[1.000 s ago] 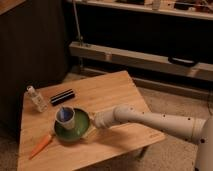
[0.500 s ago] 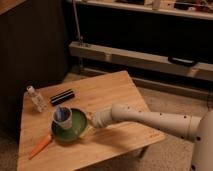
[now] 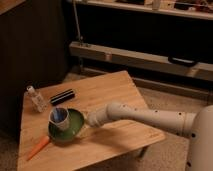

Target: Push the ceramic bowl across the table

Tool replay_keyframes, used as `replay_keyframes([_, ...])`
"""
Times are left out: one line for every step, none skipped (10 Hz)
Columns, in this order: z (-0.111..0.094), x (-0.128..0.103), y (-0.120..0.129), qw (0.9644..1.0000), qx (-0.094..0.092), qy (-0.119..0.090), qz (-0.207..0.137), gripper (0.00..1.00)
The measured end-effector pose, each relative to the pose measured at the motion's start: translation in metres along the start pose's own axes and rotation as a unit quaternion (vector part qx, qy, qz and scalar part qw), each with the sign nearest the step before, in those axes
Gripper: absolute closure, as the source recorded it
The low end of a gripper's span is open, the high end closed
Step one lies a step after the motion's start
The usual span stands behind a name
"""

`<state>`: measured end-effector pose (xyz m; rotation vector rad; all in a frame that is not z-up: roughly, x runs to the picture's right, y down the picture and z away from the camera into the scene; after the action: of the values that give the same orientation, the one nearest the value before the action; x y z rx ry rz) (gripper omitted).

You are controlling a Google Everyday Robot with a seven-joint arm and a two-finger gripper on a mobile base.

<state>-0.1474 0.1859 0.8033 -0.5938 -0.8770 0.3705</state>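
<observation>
One ceramic bowl (image 3: 69, 126) seemingly further left, gripper (image 3: 89, 120) alongside.

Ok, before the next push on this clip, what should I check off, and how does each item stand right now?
1. Gripper at the right rim of the shallow dark-green ceramic bowl: ok.
2. Bowl fully on the light wood plank table: ok.
3. Small white cup with blue inside stable in the bowl: ok.
4. Orange carrot away from the bowl's left edge: not ok, it lies close.
5. Clear bottle and black cylinder apart from the bowl: ok.
</observation>
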Motion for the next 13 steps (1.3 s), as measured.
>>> replay_keyframes([0.002, -0.002, 0.0, 1.0, -0.001, 0.0, -0.002, 0.21])
replay_keyframes([0.003, -0.004, -0.001, 1.0, -0.002, 0.0, -0.003, 0.21])
replay_keyframes([0.007, -0.007, 0.0, 1.0, -0.005, 0.0, -0.006, 0.21])
replay_keyframes([0.01, -0.01, 0.001, 1.0, -0.007, 0.0, -0.008, 0.21])
replay_keyframes([0.012, -0.012, 0.001, 0.9999, -0.008, 0.0, -0.009, 0.21])
replay_keyframes([0.016, -0.016, 0.002, 0.9999, -0.011, 0.0, -0.013, 0.21])
replay_keyframes([0.02, -0.018, 0.003, 0.9998, -0.013, 0.0, -0.014, 0.21])
replay_keyframes([0.022, -0.02, 0.004, 0.9998, -0.015, 0.0, -0.016, 0.21])
replay_keyframes([0.026, -0.023, 0.006, 0.9997, -0.019, 0.0, -0.018, 0.21])
replay_keyframes([0.03, -0.024, 0.008, 0.9996, -0.022, 0.0, -0.02, 0.21])
replay_keyframes([0.032, -0.026, 0.009, 0.9995, -0.025, 0.0, -0.021, 0.21])
replay_keyframes([0.036, -0.029, 0.01, 0.9993, -0.028, 0.0, -0.024, 0.21])
replay_keyframes([0.04, -0.032, 0.012, 0.9991, -0.033, -0.001, -0.027, 0.21])
